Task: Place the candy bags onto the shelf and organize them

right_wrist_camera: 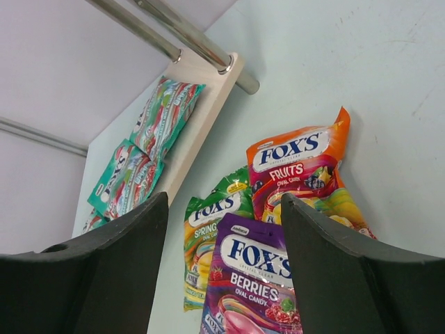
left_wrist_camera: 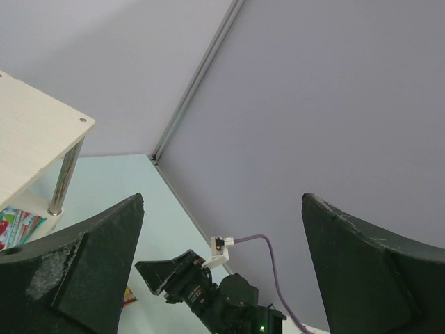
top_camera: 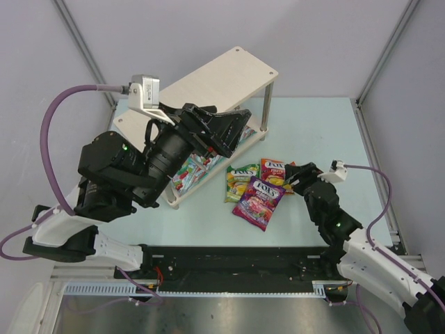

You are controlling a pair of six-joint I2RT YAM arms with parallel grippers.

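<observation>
Reading FOX'S, purple bag (right_wrist_camera: 252, 275) BERRIES, orange bag (right_wrist_camera: 297, 170) FRUITS, green bag (right_wrist_camera: 207, 226) SPRING

Left arm (top_camera: 111, 174): reared high off base at left, elbow folded tight, forearm slanting up and right. Left gripper (left_wrist_camera: 222, 209): jaws spread wide, nothing between them, facing across toward right arm (top_camera: 348, 233). Right arm: low, stretched from base at right toward centre, forearm angled up-left. Right gripper (right_wrist_camera: 224, 209): jaws parted wide, empty, aimed forward and down.
</observation>
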